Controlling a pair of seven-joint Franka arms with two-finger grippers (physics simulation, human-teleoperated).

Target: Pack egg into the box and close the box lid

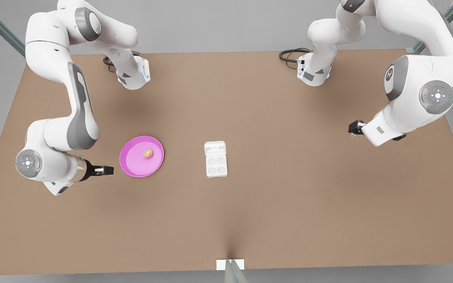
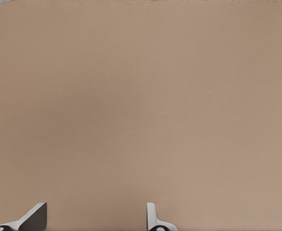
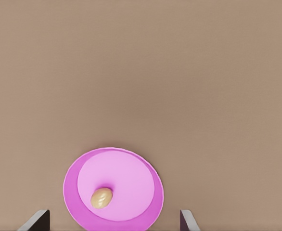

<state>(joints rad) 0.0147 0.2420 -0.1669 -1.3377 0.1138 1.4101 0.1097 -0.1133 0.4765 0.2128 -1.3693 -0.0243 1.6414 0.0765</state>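
Your right gripper is sitting just beside the pink plate, on the front view's left, and its wrist camera is looking straight at the egg, so this is the nearer arm by a wide margin. The egg is lying on the plate, a little off its centre toward the box side, with its long axis slanting across the plate rather than pointing at the gripper. The right fingers are standing wide apart, nothing between them and nothing touching them; the plate sits between the two tips in that view. The box is resting open on the table, well apart from the plate toward the front view's right, its four cups unfilled and the lid raised behind them. Your left gripper is waiting far off on the front view's right, its fingers also parted and holding nothing. In my judgement, you are needing a reach across the plate rim toward the egg, with the jaws turned to close across its short side.
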